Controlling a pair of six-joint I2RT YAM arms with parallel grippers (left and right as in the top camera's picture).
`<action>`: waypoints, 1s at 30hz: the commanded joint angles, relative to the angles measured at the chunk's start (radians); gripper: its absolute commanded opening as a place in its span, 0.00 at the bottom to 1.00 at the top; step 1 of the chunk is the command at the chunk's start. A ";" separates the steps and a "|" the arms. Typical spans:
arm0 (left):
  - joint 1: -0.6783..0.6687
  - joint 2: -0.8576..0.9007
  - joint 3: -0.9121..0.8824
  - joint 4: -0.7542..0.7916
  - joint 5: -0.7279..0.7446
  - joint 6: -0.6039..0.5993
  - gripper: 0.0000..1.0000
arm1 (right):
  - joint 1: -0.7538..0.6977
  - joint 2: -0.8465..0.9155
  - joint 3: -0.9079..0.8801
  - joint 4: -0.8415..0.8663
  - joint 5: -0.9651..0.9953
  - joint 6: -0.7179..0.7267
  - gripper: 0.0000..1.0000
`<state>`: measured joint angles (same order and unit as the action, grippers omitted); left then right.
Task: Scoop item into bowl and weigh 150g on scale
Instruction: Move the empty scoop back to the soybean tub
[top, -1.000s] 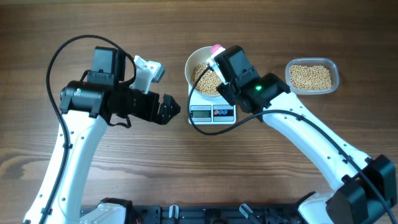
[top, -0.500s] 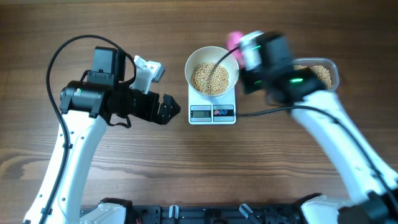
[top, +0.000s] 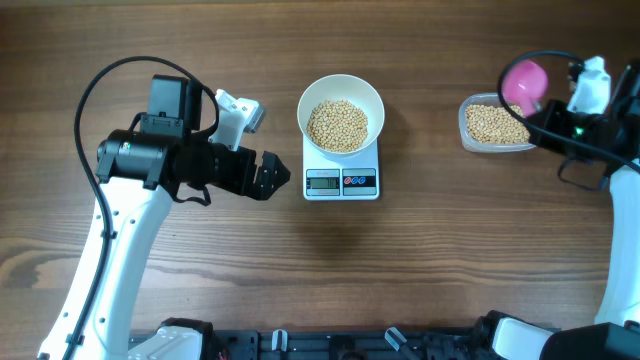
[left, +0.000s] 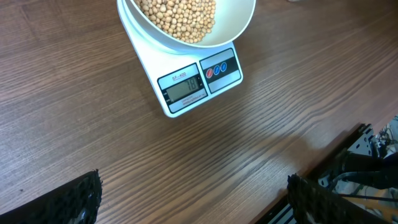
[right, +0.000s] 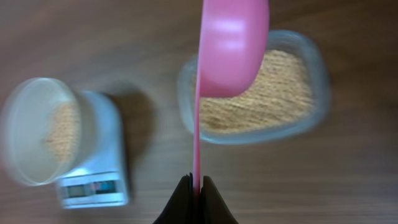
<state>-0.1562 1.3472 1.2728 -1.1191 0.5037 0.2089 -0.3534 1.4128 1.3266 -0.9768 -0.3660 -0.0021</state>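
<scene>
My left gripper (top: 278, 177) hangs over the wooden table (top: 200, 290) on the left side, jaws spread wide with nothing between them, pointing toward the scale (top: 341, 181) and stopping just short of its left edge. From my left wrist I see the two dark fingers (left: 81, 199) far apart at the bottom corners, only bare wood between them.

In the middle the white bowl (top: 305, 110) sits on the scale, with a mound of tan beans (top: 337, 124) inside. The scale's display faces the near edge; I cannot read its digits.

Well to the right lies a clear plastic tub (top: 468, 125) with more beans spread over its bottom. The pink scoop (top: 524, 82) hangs above the tub's far edge. My right gripper (right: 196, 190) is pinched tight on the scoop's thin handle, head pointing away from me. I cannot tell whether it carries any beans.
</scene>
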 joint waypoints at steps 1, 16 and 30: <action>-0.005 -0.018 0.005 0.000 0.019 0.020 1.00 | 0.000 0.037 0.005 0.002 0.159 -0.061 0.04; -0.005 -0.018 0.005 0.000 0.019 0.020 1.00 | 0.063 0.182 0.005 0.045 0.291 -0.184 0.04; -0.005 -0.018 0.005 0.000 0.019 0.020 1.00 | 0.167 0.220 -0.010 0.044 0.502 -0.170 0.04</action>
<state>-0.1562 1.3472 1.2728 -1.1191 0.5037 0.2089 -0.1970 1.6100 1.3266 -0.9375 0.0708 -0.1627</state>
